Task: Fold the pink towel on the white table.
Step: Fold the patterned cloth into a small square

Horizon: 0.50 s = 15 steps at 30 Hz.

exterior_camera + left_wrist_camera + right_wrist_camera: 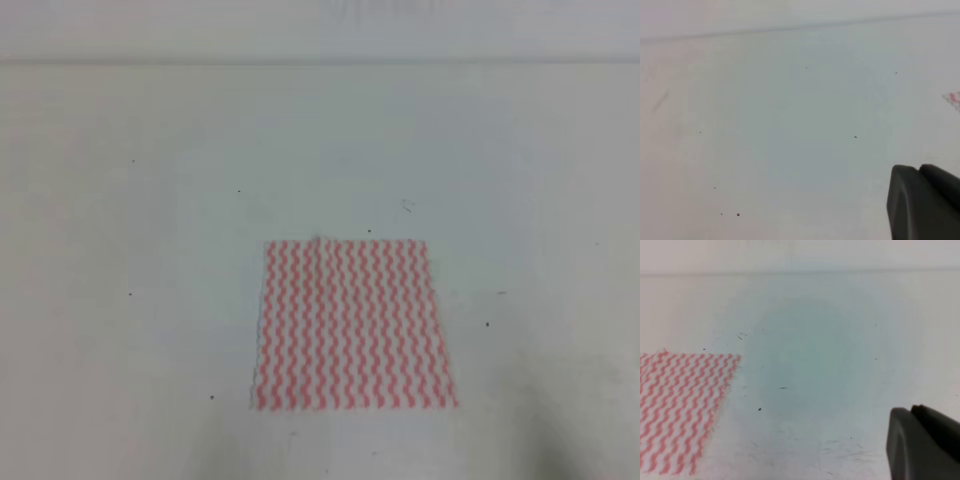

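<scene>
Towel (350,325) lies flat and unfolded on the tabletop (130,200), a little right of centre and toward the near edge in the high view. Nearly square; no clear long axis. Stripes run near-to-far.

Neither arm shows in the high view. Right wrist view: towel fills the lower left, its corner well apart from the right gripper (925,445), so the cloth lies to the left of those jaws. Left wrist view: only a sliver of towel at the right edge; left gripper (925,202) is well apart, cloth to its right.

Right arm looks nearer. Jaws of both: cannot tell whether spread or pressed together; only a dark corner shows.
</scene>
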### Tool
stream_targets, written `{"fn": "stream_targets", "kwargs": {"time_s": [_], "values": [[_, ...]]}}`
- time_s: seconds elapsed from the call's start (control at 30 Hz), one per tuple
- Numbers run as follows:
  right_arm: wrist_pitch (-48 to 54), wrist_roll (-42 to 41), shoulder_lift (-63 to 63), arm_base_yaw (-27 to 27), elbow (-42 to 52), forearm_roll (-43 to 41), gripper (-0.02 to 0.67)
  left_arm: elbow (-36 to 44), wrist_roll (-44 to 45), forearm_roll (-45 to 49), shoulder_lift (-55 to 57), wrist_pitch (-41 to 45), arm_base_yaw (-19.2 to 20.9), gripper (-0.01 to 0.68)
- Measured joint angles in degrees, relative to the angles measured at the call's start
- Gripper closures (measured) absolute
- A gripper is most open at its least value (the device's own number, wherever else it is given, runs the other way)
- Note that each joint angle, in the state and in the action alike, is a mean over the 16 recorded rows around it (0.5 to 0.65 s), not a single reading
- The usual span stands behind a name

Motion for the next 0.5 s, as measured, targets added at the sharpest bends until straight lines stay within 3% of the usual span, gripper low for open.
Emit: {"fn": "stream_targets", "kwargs": {"time_s": [0.5], "values": [[-0.4, -0.01, -0.75, 0.03, -0.02, 0.03, 0.651, -0.65, -0.03, -0.6, 0.66, -0.77, -0.01, 0.673]]}}
